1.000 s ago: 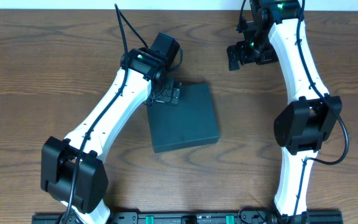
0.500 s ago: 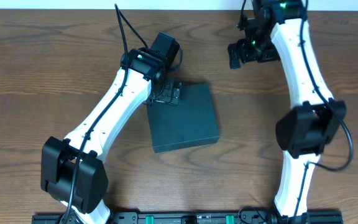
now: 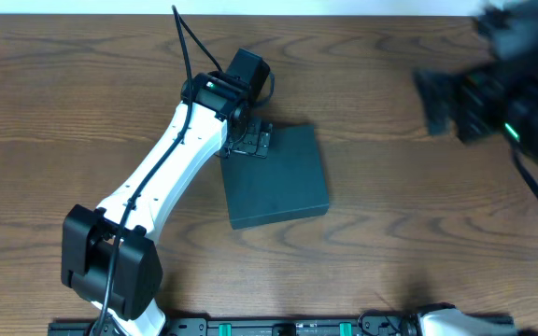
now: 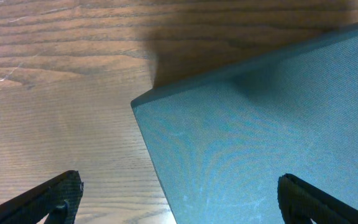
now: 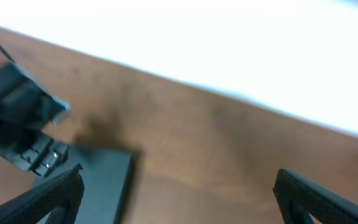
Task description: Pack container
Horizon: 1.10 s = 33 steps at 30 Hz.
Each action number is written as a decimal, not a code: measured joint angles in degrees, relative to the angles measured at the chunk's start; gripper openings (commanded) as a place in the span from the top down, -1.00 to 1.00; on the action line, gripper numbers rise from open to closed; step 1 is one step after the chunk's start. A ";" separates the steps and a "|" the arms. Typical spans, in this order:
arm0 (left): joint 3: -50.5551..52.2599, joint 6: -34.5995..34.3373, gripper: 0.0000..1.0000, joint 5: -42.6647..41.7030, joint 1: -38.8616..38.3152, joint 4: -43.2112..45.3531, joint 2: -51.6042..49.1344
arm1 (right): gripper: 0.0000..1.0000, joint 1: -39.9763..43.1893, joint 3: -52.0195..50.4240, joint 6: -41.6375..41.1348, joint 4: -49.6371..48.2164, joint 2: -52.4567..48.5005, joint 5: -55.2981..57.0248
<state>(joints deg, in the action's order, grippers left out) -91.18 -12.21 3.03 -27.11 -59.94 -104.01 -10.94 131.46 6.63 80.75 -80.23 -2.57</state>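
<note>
The container [image 3: 276, 177] is a dark teal-black square box lying flat with its lid shut in the middle of the table. My left gripper [image 3: 248, 140] hovers open over its far left corner; in the left wrist view the box [image 4: 260, 124] fills the right side, with my fingers [image 4: 179, 199] spread wide to either side of its left edge. My right gripper [image 3: 437, 98] is a blur high at the far right, open and empty. In the right wrist view the fingers [image 5: 179, 193] are wide apart, and the box [image 5: 101, 183] shows at lower left.
The wooden table [image 3: 63, 112] reaches its far edge at a white strip [image 3: 269, 7]. The left arm [image 3: 157, 196] runs diagonally from the front left. A black rail [image 3: 278, 327] lies along the front edge.
My right arm has swung fast from the far centre-right to the far right edge and now shows blurred. The left gripper and the box have not moved.
</note>
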 measured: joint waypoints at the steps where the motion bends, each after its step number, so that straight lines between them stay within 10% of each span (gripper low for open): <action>1: 0.00 0.00 -0.97 0.00 0.00 0.00 0.00 | -0.99 0.00 -0.02 0.94 -0.90 2.21 0.20; 10: 0.00 0.00 -0.97 0.00 0.00 0.02 0.00 | -0.98 1.95 -17.51 4.98 -21.27 22.12 1.14; 23: 0.04 0.00 -0.97 0.02 0.00 0.04 0.00 | -0.98 2.86 -79.30 1.05 -59.14 56.28 1.14; 33: 0.04 0.00 -0.97 0.00 0.00 0.02 -0.02 | -0.98 6.32 -108.41 -7.50 -75.10 67.34 1.14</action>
<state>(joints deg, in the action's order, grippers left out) -91.13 -12.21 3.03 -27.11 -59.92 -104.03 -4.62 23.05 -0.86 5.65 -12.88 -1.43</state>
